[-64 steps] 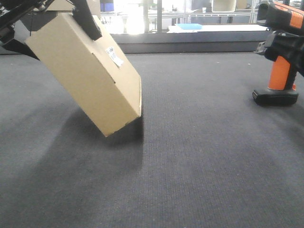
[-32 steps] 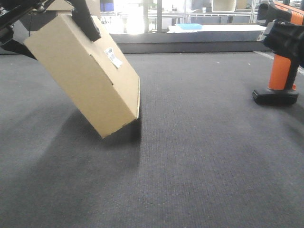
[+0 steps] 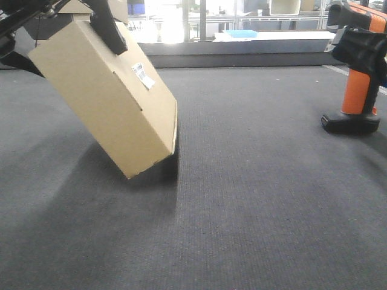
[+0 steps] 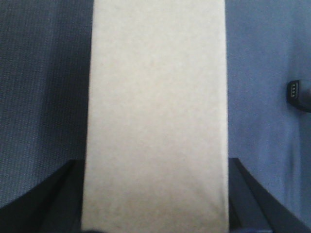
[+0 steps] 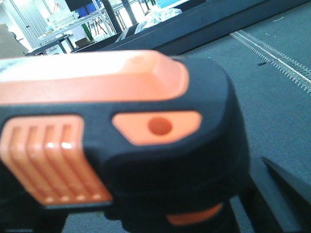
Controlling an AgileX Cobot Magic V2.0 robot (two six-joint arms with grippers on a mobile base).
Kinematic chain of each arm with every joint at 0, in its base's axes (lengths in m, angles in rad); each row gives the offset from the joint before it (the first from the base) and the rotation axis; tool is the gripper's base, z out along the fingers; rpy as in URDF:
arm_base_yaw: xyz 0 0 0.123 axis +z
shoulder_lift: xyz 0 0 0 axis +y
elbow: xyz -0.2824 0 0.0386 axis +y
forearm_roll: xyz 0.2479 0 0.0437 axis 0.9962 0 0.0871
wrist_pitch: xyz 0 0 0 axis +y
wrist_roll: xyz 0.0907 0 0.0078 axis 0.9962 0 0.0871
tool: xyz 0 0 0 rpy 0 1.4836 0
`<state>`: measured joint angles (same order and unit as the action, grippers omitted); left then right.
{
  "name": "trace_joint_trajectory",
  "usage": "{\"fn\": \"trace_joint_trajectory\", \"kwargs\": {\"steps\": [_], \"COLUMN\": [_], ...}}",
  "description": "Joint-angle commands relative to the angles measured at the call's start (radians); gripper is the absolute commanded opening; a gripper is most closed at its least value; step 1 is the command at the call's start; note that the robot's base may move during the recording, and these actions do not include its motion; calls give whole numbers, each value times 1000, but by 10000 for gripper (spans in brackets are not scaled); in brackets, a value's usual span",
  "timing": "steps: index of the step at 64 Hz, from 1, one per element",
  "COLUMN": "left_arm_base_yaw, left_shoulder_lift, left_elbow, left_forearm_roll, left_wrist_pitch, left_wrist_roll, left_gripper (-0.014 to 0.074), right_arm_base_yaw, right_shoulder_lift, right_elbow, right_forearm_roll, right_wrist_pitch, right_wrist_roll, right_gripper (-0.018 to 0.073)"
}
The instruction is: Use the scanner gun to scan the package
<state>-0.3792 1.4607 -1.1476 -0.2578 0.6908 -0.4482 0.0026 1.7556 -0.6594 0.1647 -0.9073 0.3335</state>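
Observation:
The package (image 3: 103, 90), a tan box, hangs tilted with its white label (image 3: 143, 74) facing up-right. Its lower corner is at the grey carpet. My left gripper (image 3: 63, 42) is shut on its upper end, one black finger (image 3: 112, 27) across the labelled face. In the left wrist view the package (image 4: 155, 111) fills the space between both fingers (image 4: 63, 194). The scanner gun (image 3: 357, 90) stands on its black foot at the right edge. My right gripper (image 3: 363, 51) is open around its head. The right wrist view shows the scanner gun (image 5: 121, 131) close up, with a narrow gap to one finger (image 5: 286, 199).
A dark raised ledge (image 3: 242, 54) runs along the back of the carpet. Behind it, a white surface carries a blue item (image 3: 240, 34). More cardboard (image 3: 78, 6) shows at the top left. A small black part with metal contacts (image 4: 297, 92) sits at the right edge.
The package has shifted slightly left in my left gripper. My right gripper has risen a little around the scanner gun's head. The scanner gun has not moved.

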Motion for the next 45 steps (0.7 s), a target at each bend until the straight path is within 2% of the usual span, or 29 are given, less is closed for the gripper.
{"fn": "trace_joint_trajectory", "kwargs": {"steps": [1, 7, 13, 20, 35, 42, 45], "left_arm_base_yaw": [-7, -7, -7, -7, -7, -7, -7], "left_shoulder_lift": [-8, -8, -8, -8, -8, -8, -8], "left_elbow": [-3, -3, -3, -3, -3, -3, -3], "left_forearm_roll": [-3, -3, -3, -3, -3, -3, -3], "left_wrist_pitch": [-11, -9, -7, -4, -4, -4, -4], "left_wrist_roll": [1, 1, 1, 1, 1, 1, 1], "left_gripper": [-111, -111, -111, -111, -111, -111, -111], "right_arm_base_yaw": [-2, -2, -3, -3, -3, -3, -3], "right_shoulder_lift": [0, 0, 1, 1, 1, 1, -2], "right_elbow": [-8, -8, -8, -8, -8, -8, -8], "right_forearm_roll": [3, 3, 5, 7, 7, -8, -20], "right_wrist_pitch": [-27, -27, -15, -12, -16, -20, -24], "right_wrist_roll": [-3, -8, -30, -34, -36, -36, -49], "right_gripper": [568, 561, 501, 358, -24, -146, -165]}}
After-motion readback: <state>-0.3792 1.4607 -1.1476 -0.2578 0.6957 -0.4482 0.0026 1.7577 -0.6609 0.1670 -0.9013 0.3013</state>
